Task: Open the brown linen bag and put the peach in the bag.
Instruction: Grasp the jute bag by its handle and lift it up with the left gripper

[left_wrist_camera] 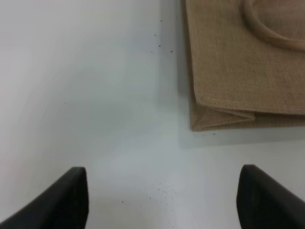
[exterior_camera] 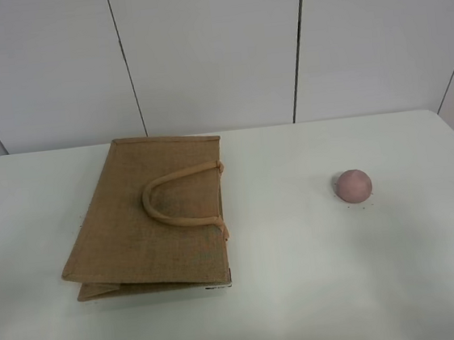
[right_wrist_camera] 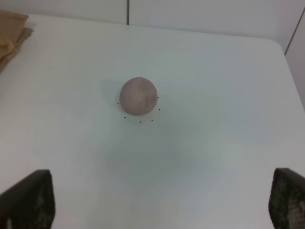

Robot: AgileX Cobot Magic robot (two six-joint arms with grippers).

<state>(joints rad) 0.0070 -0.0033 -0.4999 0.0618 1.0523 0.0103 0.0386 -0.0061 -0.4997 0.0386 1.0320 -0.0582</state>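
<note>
Your left claw (left_wrist_camera: 163, 193) is released: its fingers stand wide apart over the desk (left_wrist_camera: 95, 95), grasping nothing. The brown linen bag (left_wrist_camera: 248, 62) lies flat and folded ahead of this claw, with its nearest corner beyond one fingertip and not touching it. The loop handle (left_wrist_camera: 269, 33) rests on the upper panel. Your right claw (right_wrist_camera: 161, 198) is likewise released. The peach (right_wrist_camera: 138, 96) sits on the desk ahead of that claw, roughly centred between the fingers, well apart from the bag.

The brown linen bag (exterior_camera: 147, 219) lies flat — the peach (exterior_camera: 353, 185) well apart.
</note>
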